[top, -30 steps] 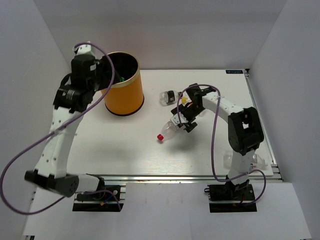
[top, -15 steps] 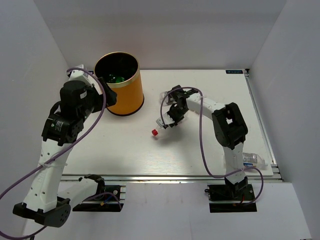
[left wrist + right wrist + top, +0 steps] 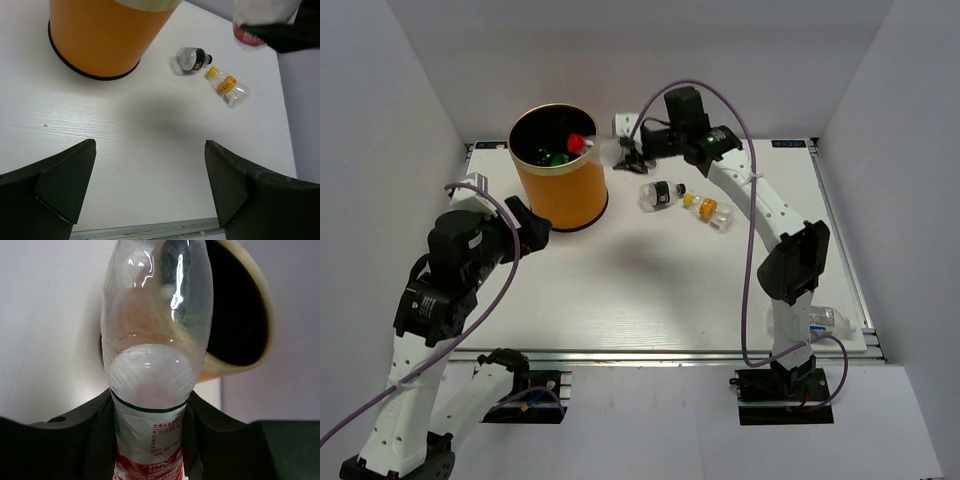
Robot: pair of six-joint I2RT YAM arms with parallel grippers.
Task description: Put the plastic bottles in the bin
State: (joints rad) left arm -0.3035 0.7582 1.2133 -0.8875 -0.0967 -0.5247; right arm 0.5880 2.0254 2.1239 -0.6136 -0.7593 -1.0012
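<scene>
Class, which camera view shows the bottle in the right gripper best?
Right wrist: the held bottle fills the frame, label visible. Top external shows its red cap over the bin; left wrist only a blurred end.

The table [image 3: 620, 290] front is open; bin [image 3: 563, 195] and two lying bottles [image 3: 661, 193] stand behind.

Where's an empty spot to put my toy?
The big bare middle of the table, bordered by the bin, the black-labelled bottle, the yellow-capped bottle and the near edge. Crowded beside the bin's rim, where the right end effector holds a clear bottle.
</scene>
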